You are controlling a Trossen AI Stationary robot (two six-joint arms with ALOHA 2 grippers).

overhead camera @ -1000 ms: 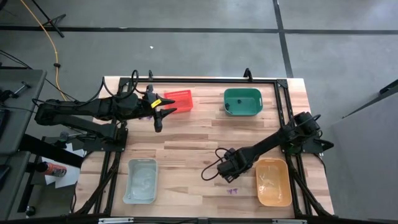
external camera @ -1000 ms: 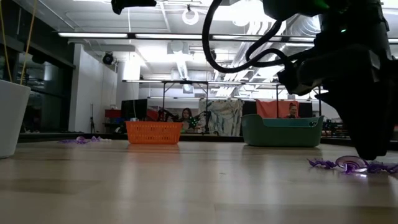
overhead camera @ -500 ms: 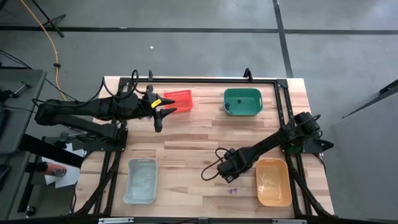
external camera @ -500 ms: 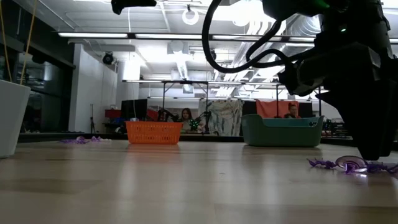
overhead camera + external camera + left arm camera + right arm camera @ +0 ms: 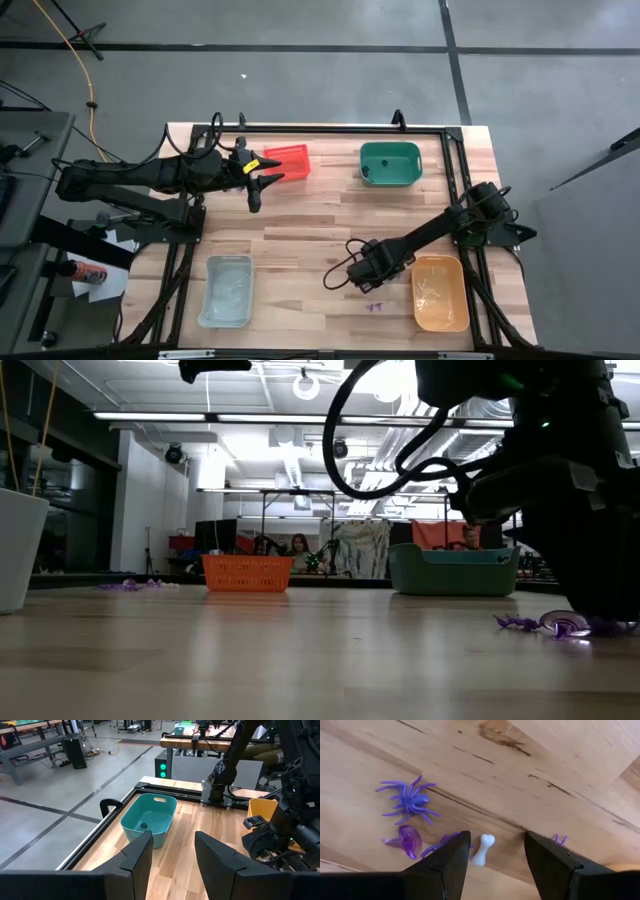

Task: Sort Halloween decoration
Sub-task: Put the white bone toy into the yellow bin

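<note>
A wooden table [image 5: 300,230] is seen from above. Four bins are set on it: red [image 5: 288,162], green [image 5: 390,164], clear [image 5: 226,290], orange [image 5: 440,292]. Beside the orange bin, purple spiders [image 5: 409,800] and a white bone [image 5: 483,849] are scattered.

1. We find no readable text, label, brand, number or sign in any view.
2. The bins bear no lettering that we can make out.
3. The arms show no legible markings either.
</note>
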